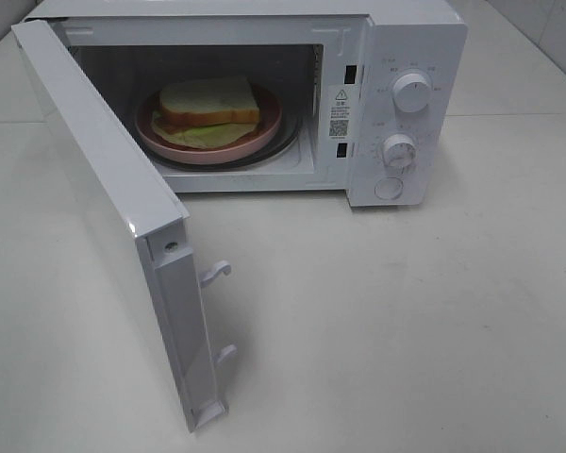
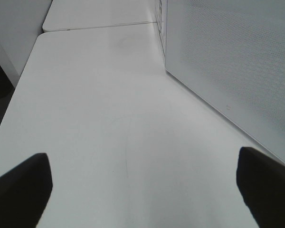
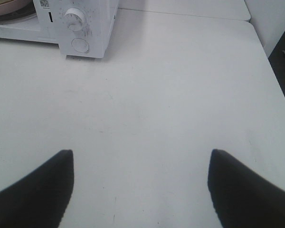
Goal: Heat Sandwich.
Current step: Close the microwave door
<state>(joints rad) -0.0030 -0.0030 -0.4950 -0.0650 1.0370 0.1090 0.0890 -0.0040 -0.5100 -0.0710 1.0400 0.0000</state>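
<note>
The sandwich (image 1: 209, 104), white bread with green filling, lies on a round pink plate (image 1: 255, 139) inside the open white microwave (image 1: 410, 57). Its door (image 1: 113, 217) swings far out toward the front left. Neither arm shows in the exterior high view. My left gripper (image 2: 142, 190) is open over bare table, with the perforated outer face of the microwave door (image 2: 228, 52) beside it. My right gripper (image 3: 140, 190) is open too, empty, well back from the microwave's control panel (image 3: 78, 28).
Two round dials (image 1: 411, 92) and a round button (image 1: 389, 188) sit on the microwave's right panel. Door latch hooks (image 1: 217, 274) stick out of the door's edge. The white table (image 1: 406, 330) has an edge near a dark gap (image 3: 282, 66) on the right.
</note>
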